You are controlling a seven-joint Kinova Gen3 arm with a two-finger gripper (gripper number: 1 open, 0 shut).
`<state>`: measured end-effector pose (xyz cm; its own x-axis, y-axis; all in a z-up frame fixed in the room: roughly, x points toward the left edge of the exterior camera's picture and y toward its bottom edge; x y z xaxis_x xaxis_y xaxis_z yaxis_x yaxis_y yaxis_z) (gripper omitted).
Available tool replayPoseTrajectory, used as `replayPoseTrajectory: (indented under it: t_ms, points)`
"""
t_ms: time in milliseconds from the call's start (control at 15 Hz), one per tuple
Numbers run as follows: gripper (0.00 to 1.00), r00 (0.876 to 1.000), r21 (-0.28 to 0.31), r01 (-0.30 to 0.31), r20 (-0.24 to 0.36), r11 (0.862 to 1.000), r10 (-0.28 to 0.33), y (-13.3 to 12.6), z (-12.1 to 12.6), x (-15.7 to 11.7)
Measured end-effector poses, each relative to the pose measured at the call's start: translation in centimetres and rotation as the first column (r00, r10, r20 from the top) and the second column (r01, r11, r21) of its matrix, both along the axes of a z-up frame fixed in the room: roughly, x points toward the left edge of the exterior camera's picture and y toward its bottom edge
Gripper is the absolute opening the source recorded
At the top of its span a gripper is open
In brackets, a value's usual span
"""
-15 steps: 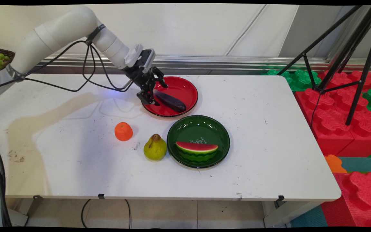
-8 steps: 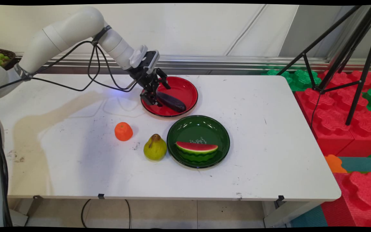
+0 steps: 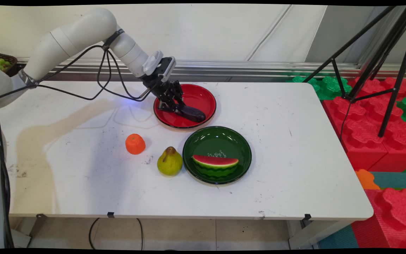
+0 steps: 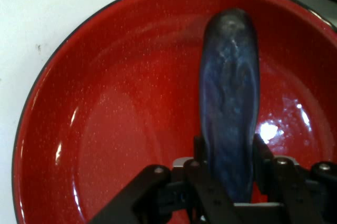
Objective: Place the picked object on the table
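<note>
Eggplant (image 4: 230, 103) lies in the red plate (image 3: 203, 97), at the tabletop's (image 3: 294, 141) far middle. Tool (image 3: 175, 106) is closed on the eggplant's far-left end: the hand view shows a finger (image 4: 263, 153) pressed against each side of the dark purple body, no gap visible.

Change: a second ago the tool stood spread at the plate's left rim, beside the eggplant's end. Half a second ago it had moved in over that end, still parted. Now the fingers have drawn together on it. The eggplant has not shifted and still rests on the plate. Judgement: a grip has just been made, and no lift shows yet.

Views compared: the main view gives the layout, but there the black linkage hides the contact itself. The hand view shows that contact plainly, the eggplant running straight away from the tool across the plate's floor (image 4: 121, 129), with a sliver of green plate at its top right corner.

Outward: green plate (image 3: 240, 141) just in front of the red one, holding a watermelon slice (image 3: 215, 165). Pear (image 3: 169, 162) just beside the green plate's left rim. Orange (image 3: 135, 144) left of the pear, apart from it.
</note>
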<state>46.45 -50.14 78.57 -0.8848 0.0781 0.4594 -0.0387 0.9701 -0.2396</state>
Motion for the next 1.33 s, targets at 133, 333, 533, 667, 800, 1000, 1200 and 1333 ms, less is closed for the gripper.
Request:
replayPoseTrajectory:
  t_ms: [133,333,533,667,800,1000,1200,1333]
  points:
    - [0.00,1.000,0.002,0.003,0.002,1.000,-0.003,-0.2,0.0,-0.1]
    - [0.00,1.000,0.004,0.010,0.005,1.000,-0.010,-0.6,0.1,-0.1]
    - [0.00,1.000,-0.003,0.014,0.002,1.000,-0.014,-0.7,0.5,0.2]
    - [0.00,1.000,-0.008,0.008,-0.006,1.000,-0.008,-0.6,1.0,0.5]
    - [0.00,1.000,-0.014,-0.006,-0.019,1.000,0.006,-0.1,1.6,1.1]
    - [0.00,0.999,-0.010,-0.033,-0.036,0.999,0.033,1.0,2.5,2.3]
    - [0.00,0.996,-0.002,-0.071,-0.059,0.997,0.071,2.6,3.5,4.2]
    - [0.00,0.992,0.001,-0.099,-0.077,0.995,0.098,3.6,4.4,5.3]
